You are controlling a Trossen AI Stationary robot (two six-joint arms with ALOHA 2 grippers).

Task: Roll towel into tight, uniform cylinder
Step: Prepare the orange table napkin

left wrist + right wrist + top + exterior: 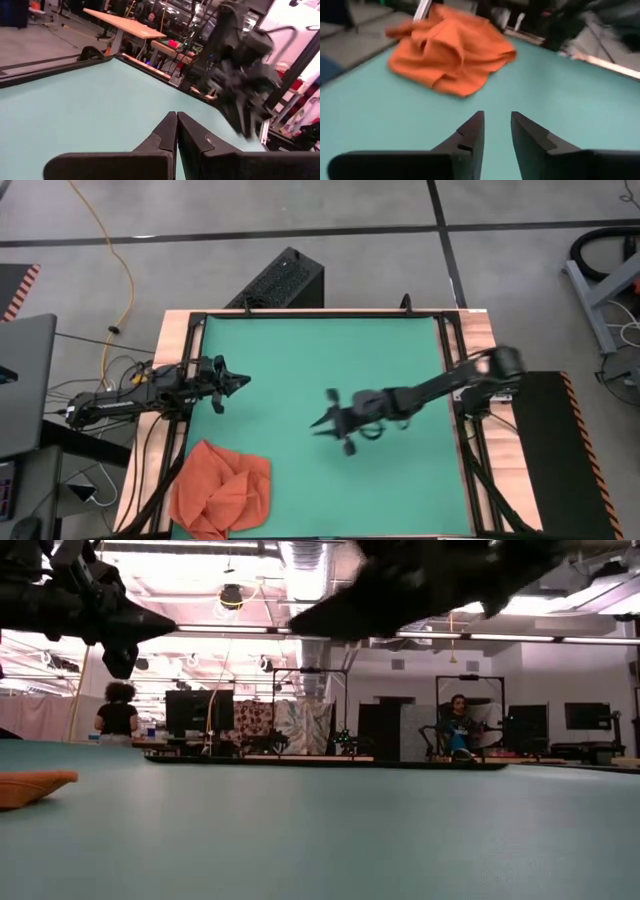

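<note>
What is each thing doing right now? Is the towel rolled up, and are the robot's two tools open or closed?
towel: crumpled in a heap at the mat's near-left corner, not rolled, nothing touching it.
left tool: shut, empty, above the mat's left side.
right tool: open, empty, above the mat's middle, pointed toward the towel.
green mat: lying flat.

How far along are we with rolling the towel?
Nothing looks done: the towel lies crumpled at the mat's near left corner, unrolled. In hand: the right claw, fingers apart and empty, is over mid-mat pointing toward it. The left claw waits shut by the left edge. Left: flatten, then roll.
</note>
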